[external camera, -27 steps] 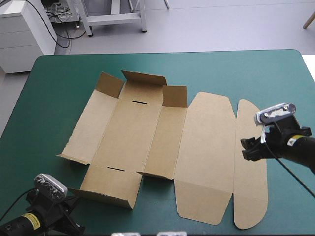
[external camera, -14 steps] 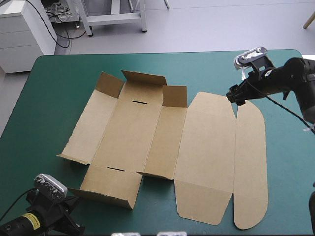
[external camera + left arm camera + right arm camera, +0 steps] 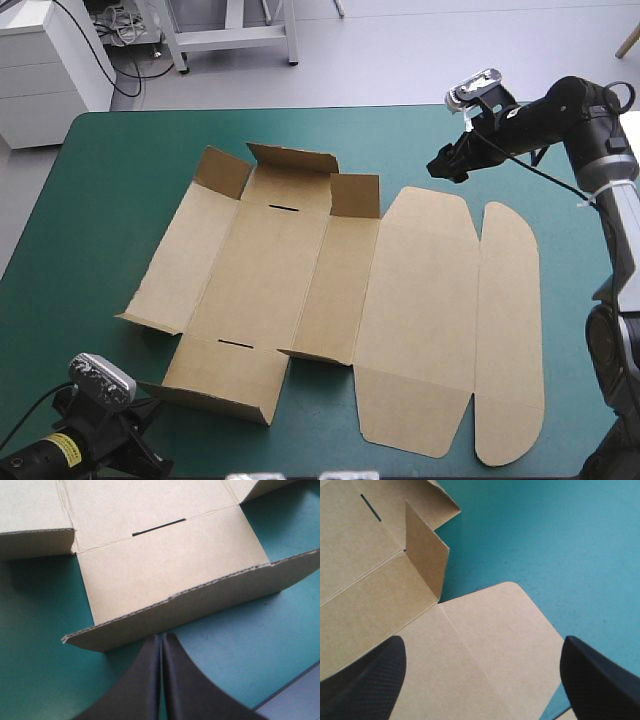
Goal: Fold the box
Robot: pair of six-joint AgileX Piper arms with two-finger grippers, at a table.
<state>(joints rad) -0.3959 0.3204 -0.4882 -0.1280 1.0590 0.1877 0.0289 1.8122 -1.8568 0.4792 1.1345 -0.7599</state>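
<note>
Left gripper (image 3: 135,435) hovers at 7 o'clock above the table, by the near edge. Its fingers (image 3: 142,685) are clenched into a single point with nothing between them. The tip is just short of the box's near wall (image 3: 165,580); I cannot tell whether they touch.

The box (image 3: 300,290) is a brown sheet in the middle of the teal-green cover (image 3: 100,200), and most of it lies flat. The near wall tilts up slightly. The base panel shows two dark slots (image 3: 284,209). At the 12 o'clock end, three short flaps (image 3: 355,195) stand raised. The lid (image 3: 420,310), with its rounded corners, lies flat toward 3 o'clock.

Right gripper (image 3: 442,165) hovers at 1 o'clock, above the lid's far rounded corner (image 3: 507,587). Its fingers (image 3: 367,680) are spread wide and hold nothing. One upright flap is ahead of it.
</note>
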